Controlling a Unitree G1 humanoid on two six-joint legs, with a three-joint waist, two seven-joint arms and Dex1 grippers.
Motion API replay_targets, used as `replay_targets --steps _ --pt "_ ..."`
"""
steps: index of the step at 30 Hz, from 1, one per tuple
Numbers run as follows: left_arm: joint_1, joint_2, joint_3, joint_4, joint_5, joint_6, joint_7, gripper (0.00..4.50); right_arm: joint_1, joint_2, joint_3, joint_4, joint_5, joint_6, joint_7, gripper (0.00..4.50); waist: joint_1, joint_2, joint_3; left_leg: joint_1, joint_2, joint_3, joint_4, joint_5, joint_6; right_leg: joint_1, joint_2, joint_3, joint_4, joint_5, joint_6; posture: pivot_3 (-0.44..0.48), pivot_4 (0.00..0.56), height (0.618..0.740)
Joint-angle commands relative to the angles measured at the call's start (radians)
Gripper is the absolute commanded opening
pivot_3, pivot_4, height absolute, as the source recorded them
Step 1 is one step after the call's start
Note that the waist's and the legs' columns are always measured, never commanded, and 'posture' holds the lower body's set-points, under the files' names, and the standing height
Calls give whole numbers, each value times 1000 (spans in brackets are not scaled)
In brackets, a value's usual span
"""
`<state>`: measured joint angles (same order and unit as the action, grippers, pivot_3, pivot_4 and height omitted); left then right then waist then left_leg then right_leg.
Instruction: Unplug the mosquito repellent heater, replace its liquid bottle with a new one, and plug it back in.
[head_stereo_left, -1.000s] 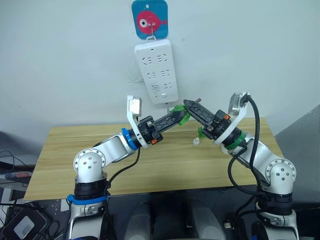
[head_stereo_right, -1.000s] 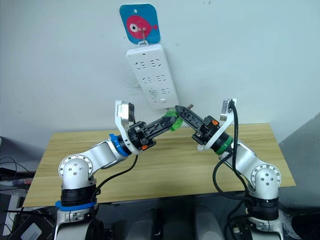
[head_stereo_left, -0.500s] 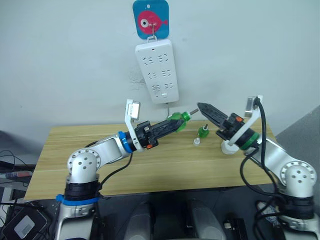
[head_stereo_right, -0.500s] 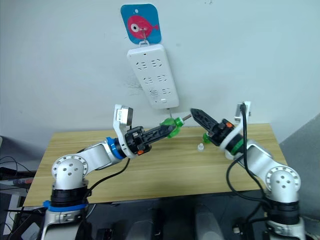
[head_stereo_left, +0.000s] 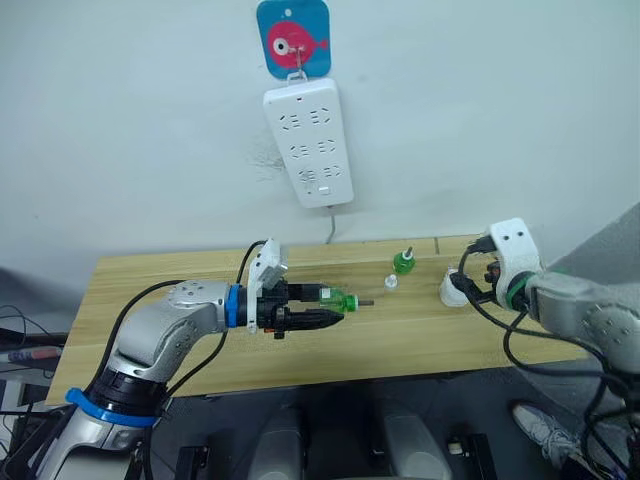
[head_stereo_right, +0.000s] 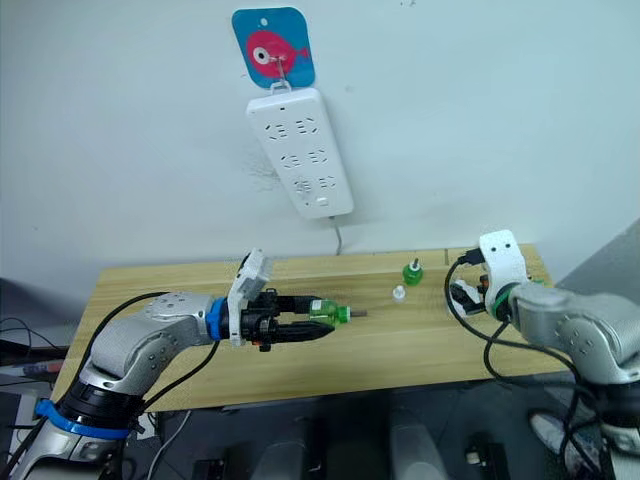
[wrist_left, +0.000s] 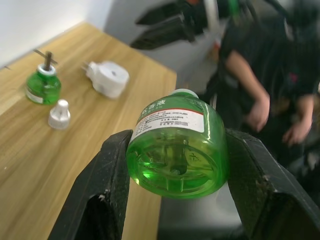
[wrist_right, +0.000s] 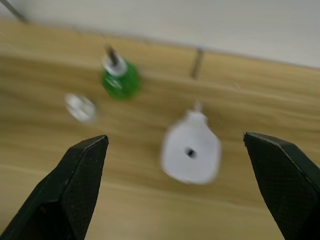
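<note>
My left gripper (head_stereo_left: 322, 307) is shut on a green liquid bottle (wrist_left: 175, 145), held level above the middle of the wooden table (head_stereo_left: 180, 280) with its wick pointing right. A second green bottle (head_stereo_left: 403, 262) with a wick stands at the back right, a small white cap (head_stereo_left: 392, 283) beside it. The white mosquito repellent heater (head_stereo_left: 452, 290) lies on the table at the right, unplugged, its round hole (wrist_right: 190, 152) facing up. My right gripper (wrist_right: 175, 139) hangs open just above the heater, its fingers (wrist_right: 75, 185) wide apart and touching nothing.
A long white power strip (head_stereo_left: 308, 143) hangs on the wall under a blue fish hook (head_stereo_left: 293, 37), its cord running down behind the table. A person (wrist_left: 260, 100) sits beyond the table's right end.
My right gripper opened, left the bottle's tip and swung right and down over the heater. My left gripper carried the bottle down from near the power strip to above the table.
</note>
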<state>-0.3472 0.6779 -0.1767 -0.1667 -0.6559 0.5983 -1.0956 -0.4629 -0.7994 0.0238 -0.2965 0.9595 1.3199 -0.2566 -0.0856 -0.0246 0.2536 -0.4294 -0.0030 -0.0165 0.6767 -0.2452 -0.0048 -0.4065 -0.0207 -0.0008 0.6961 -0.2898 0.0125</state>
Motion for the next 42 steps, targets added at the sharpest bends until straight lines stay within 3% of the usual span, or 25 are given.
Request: replay_targets --steps 1,7,18,35,38,41,42 --pt "8 -4 -15 -5 46 -60 -51 2383 -87 91 -30 149 -64 101 0 4500 0 0 0 0 0 0 0 0 0 0 0 0 0 0 0 -183 262 740" --pt "34 -11 -12 -8 72 -77 -75 2383 -206 192 -20 359 -218 149 41 4500 1 1 2 -2 0 1 0 -2 3 -1 0 2 -2 0 0 -163 263 740" --pt "55 -17 -2 -8 92 -83 -91 2383 -299 301 28 601 -474 43 164 4500 0 2 3 -1 0 2 0 -2 3 -1 0 3 -1 0 0 -145 259 740" --pt "69 -16 -1 -13 106 -84 -112 2383 -297 324 55 716 -672 -41 352 4500 0 2 3 -1 0 2 0 -2 3 -2 0 4 0 0 0 -140 250 740" --pt "70 -15 -2 -15 106 -83 -114 2383 -293 326 49 714 -694 -43 374 3895 0 2 3 -1 0 2 0 -2 3 -2 0 4 0 0 0 -142 249 740" --pt "66 -15 -3 -14 106 -80 -115 2383 -290 331 38 702 -704 -31 389 2941 0 2 3 -1 0 2 0 -2 3 -2 0 4 0 0 0 -146 249 740" --pt "64 -15 -3 -12 107 -80 -115 2383 -288 332 35 697 -707 -26 392 2923 0 2 3 -1 0 2 0 -2 3 -2 0 4 0 0 0 -147 249 740"
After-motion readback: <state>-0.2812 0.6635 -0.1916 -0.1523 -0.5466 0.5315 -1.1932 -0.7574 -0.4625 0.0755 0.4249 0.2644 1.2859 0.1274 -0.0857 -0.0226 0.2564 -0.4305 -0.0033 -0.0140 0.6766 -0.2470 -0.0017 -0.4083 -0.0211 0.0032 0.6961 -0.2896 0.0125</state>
